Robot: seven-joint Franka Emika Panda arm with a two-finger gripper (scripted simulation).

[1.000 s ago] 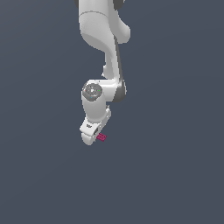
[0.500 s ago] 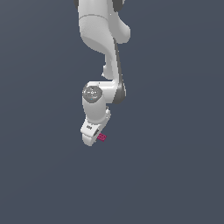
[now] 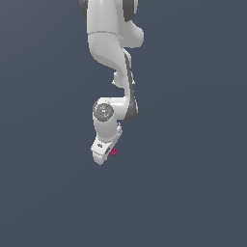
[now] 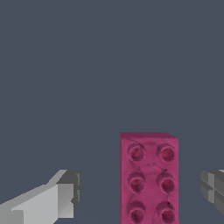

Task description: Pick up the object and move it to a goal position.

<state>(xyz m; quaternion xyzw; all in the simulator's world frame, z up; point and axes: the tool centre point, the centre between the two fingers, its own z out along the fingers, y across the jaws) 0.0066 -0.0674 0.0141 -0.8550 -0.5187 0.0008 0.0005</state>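
In the exterior view my white arm [image 3: 113,53] hangs down from the top of the frame against a flat dark slate-grey surface [image 3: 193,193], bending at a round grey-capped joint [image 3: 102,111] partway down. Below that joint my end effector [image 3: 101,155] points downward and slightly toward the exterior view's left. The magenta-pink block [image 3: 113,152] shows as a tiny speck just beside the end effector's lower part, on the side toward the exterior view's right. From here it is too small for me to tell whether it touches my fingers or sits apart from them, and I cannot judge how my fingers stand.

In the wrist view the block [image 4: 149,177] is far clearer: a pink rectangular brick whose face carries two rows of round studs, three pairs of them visible, with a faint raised mark between the first and second pairs. Its far end is squared off with a thin darker edge, and its near end runs out of the picture. My fingers are spread wide. One fingertip [image 4: 65,194], pale grey with a darker pad face, sits well off to one side of the block, with bare grey ground between them. The other fingertip [image 4: 213,186], darker grey, shows only partly at the picture's edge on the block's opposite side, also apart from it. The block lies between the two, nearer the darker one, gripped by neither.
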